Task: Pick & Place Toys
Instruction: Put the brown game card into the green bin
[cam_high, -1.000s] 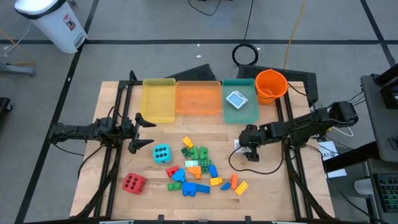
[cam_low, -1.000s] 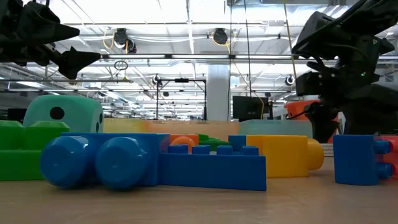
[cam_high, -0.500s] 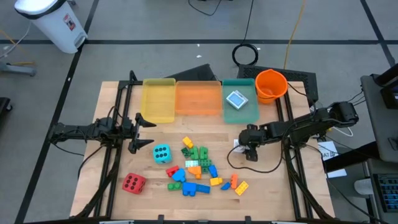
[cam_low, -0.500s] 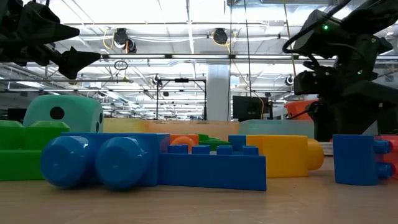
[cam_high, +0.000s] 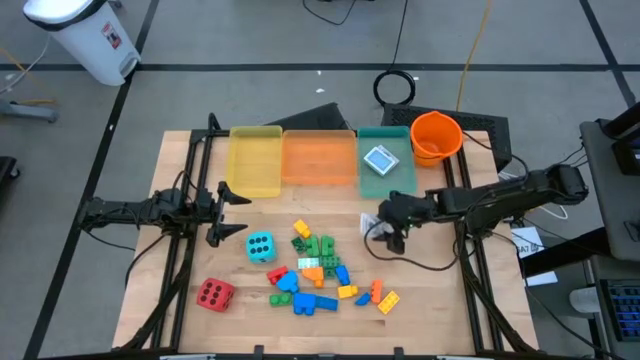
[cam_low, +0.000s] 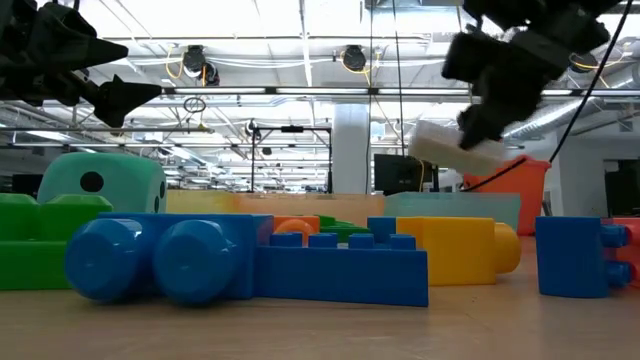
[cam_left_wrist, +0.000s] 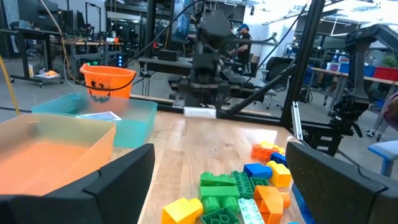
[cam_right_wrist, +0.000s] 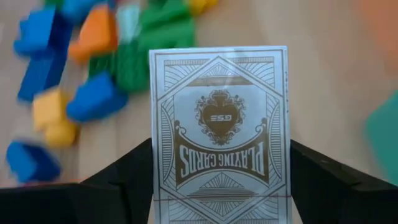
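**Card pack lifted off the table in the right gripper**

Wooden table (cam_high: 250, 300) under the overhead camera: yellow tray (cam_high: 256, 160), orange tray (cam_high: 319, 158) and teal tray (cam_high: 388, 165) sit in a row along the far edge, a card pack (cam_high: 380, 160) lying in the teal one, with the orange bucket (cam_high: 435, 136) just beside it. The cyan die (cam_high: 260, 246) and the red die (cam_high: 214, 294) rest near the left side, and the building bricks (cam_high: 322, 272) are scattered mid-table. The right gripper (cam_high: 386, 222) reaches in near the teal tray's front corner, a pale pack showing at its tip. The left gripper (cam_high: 226, 210) waits beside the yellow tray, fingers spread wide and holding nothing.

At table height the right gripper (cam_low: 480, 125) hangs clear above the wood — clamped on a white card pack (cam_low: 455, 149) that is tilted and raised over the yellow brick (cam_low: 460, 247).

From the left wrist, the right arm shows across the table with the pack (cam_left_wrist: 199, 111) at its tip, above the boards, near the bucket (cam_left_wrist: 107, 79).

From the right wrist, the pack (cam_right_wrist: 221, 127) fills the middle, squeezed between both dark fingers (cam_right_wrist: 127, 180), its printed face reading "PLAYING CARDS" — blurred bricks lie on the table beyond
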